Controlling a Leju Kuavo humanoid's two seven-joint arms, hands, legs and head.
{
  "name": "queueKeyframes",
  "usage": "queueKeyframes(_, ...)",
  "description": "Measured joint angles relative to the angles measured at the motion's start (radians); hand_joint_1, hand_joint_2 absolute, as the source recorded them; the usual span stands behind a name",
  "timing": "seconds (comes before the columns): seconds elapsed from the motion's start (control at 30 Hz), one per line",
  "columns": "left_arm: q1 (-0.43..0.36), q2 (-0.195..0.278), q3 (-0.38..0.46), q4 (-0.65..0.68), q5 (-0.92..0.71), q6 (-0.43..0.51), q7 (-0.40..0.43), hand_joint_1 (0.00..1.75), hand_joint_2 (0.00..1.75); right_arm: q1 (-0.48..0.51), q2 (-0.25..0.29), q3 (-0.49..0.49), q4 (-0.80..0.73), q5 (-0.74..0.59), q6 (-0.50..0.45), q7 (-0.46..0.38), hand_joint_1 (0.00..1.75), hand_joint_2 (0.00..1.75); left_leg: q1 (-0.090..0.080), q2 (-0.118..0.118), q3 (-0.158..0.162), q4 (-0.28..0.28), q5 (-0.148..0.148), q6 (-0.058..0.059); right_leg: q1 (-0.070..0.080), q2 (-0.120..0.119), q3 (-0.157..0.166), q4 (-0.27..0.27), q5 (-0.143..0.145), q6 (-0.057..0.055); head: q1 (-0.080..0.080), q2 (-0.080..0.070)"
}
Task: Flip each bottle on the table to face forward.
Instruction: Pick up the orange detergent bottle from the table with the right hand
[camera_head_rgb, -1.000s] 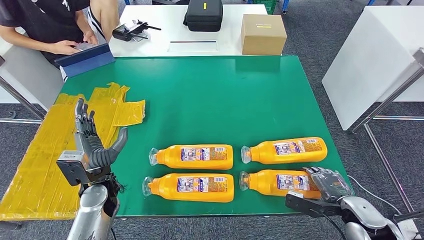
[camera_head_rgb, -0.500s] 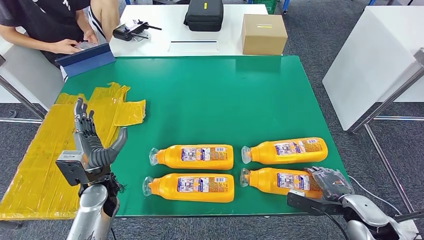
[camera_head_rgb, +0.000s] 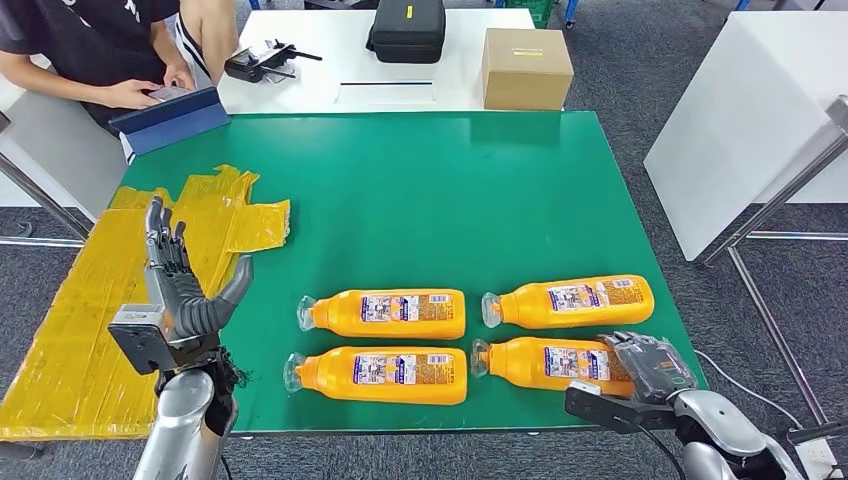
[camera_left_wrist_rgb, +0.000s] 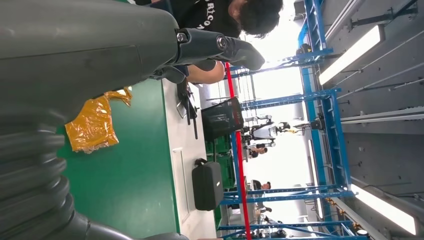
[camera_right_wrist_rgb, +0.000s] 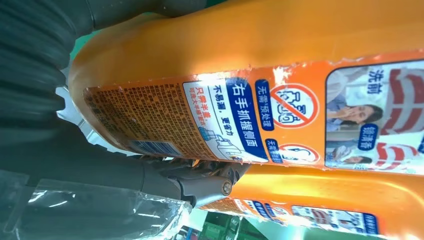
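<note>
Right robot hand: I saw my right robot hand (camera_head_rgb: 652, 365) wrapped over the base end of the near-right orange bottle (camera_head_rgb: 545, 364), fingers curled around it; my right wrist view showed that bottle (camera_right_wrist_rgb: 260, 85) pressed close against the palm.
Left robot hand: my left robot hand (camera_head_rgb: 180, 280) stood raised above the worktop's left edge, fingers spread and pointing up, holding nothing.
Bottles: four orange bottles lay on their sides on the green worktop (camera_head_rgb: 420, 190), two rows of two, necks to the left, printed labels facing up. The far-right bottle (camera_head_rgb: 570, 300) lay just beyond the gripped one; the far-left bottle (camera_head_rgb: 385, 313) and near-left bottle (camera_head_rgb: 380, 374) sat side by side.
Yellow sheeting: crumpled yellow plastic (camera_head_rgb: 100, 290) covered the worktop's left end.
Beyond: a cardboard box (camera_head_rgb: 526, 67) and a black case (camera_head_rgb: 406, 28) sat on a white table, where a person (camera_head_rgb: 90, 50) worked at a tablet.
</note>
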Motion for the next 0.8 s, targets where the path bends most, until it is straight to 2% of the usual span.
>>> queueKeyframes(0.17, 0.012, 0.000, 0.000, -0.013, -0.002, 0.002, 0.000, 0.00, 1.75, 0.010, 0.028, 0.000, -0.005, -0.022, -0.046, -0.041, 1.72, 1.75, 0.000, 0.000, 0.000, 0.000, 0.000, 0.000, 0.000, 0.000, 0.000, 0.000, 0.000, 0.000, 0.000, 0.000)
queueKeyframes(0.3, 0.023, -0.003, 0.000, -0.027, -0.018, 0.010, 0.002, 0.00, 1.75, 0.017, 0.101, -0.006, -0.030, -0.025, -0.099, -0.062, 1.75, 1.75, 0.002, 0.000, -0.002, 0.000, 0.000, 0.000, 0.000, 0.000, 0.000, 0.000, 0.000, 0.000, 0.000, 0.000)
queueKeyframes(0.53, 0.012, -0.018, 0.001, -0.030, -0.050, 0.013, 0.019, 0.00, 1.75, -0.014, 0.227, -0.055, -0.058, -0.021, -0.202, -0.030, 1.75, 1.75, 0.002, 0.000, -0.002, 0.000, 0.001, -0.001, 0.000, 0.000, -0.001, 0.000, 0.000, 0.000, 0.000, 0.000)
queueKeyframes(0.8, -0.019, -0.022, 0.001, -0.014, -0.060, 0.003, 0.026, 0.00, 1.75, 0.017, 0.315, -0.140, -0.151, -0.019, -0.287, -0.005, 1.75, 1.75, 0.002, 0.000, -0.002, 0.000, 0.000, 0.000, 0.000, 0.000, -0.002, 0.000, 0.000, 0.000, 0.000, 0.000)
